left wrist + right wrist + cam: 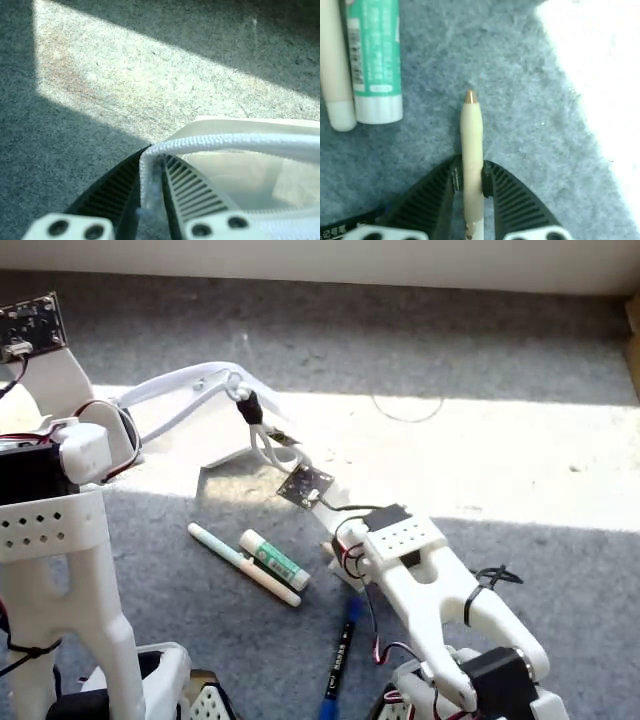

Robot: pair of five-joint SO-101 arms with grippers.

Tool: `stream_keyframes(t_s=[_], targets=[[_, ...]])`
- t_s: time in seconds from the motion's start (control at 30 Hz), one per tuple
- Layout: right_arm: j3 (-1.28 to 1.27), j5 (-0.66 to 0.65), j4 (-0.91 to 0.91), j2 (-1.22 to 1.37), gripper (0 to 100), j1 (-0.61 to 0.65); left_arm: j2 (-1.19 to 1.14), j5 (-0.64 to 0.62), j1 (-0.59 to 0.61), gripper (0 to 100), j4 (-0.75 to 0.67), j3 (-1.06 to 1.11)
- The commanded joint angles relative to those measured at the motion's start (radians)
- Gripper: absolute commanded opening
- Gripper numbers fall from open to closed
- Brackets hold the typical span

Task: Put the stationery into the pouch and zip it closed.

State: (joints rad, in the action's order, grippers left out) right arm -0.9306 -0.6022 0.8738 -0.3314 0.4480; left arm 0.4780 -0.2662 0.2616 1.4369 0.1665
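Observation:
My left gripper [152, 200] is shut on the white corded rim of the translucent pouch [240, 170], holding that edge up off the carpet. From above, the pouch [190, 390] stretches out from the left arm [85, 455] across the sunlit strip. A cream pen [471, 135] with a bronze tip is pinched in my right gripper [468, 185], low over the grey carpet. Close beside it lie a green-labelled glue stick [375, 55] and a cream marker [335, 65], side by side. The glue stick [273, 558] and marker [240, 565] rest left of the right arm [400, 540].
A blue and black pen [340, 655] lies on the carpet near the right arm's base; its blue end [340, 231] is by my right gripper. A thin cable loop [405, 412] lies farther back. Grey carpet [560, 530] is open to the right.

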Motion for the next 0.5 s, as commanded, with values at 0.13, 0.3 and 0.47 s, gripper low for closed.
stream_keyframes(t_s=[0.13, 0.3, 0.47], targets=[[0.01, -0.005, 0.019, -0.143, 0.5, -0.093, 0.002, -0.002, -0.024, 1, -0.009, 0.01], [0.013, -0.003, 0.016, -0.154, 0.5, -0.143, 0.002, -0.002, -0.024, 1, -0.009, 0.01], [0.05, 0.063, 0.015, -0.157, 0.5, -0.185, 0.002, 0.0, -0.05, 1, -0.005, 0.01]])
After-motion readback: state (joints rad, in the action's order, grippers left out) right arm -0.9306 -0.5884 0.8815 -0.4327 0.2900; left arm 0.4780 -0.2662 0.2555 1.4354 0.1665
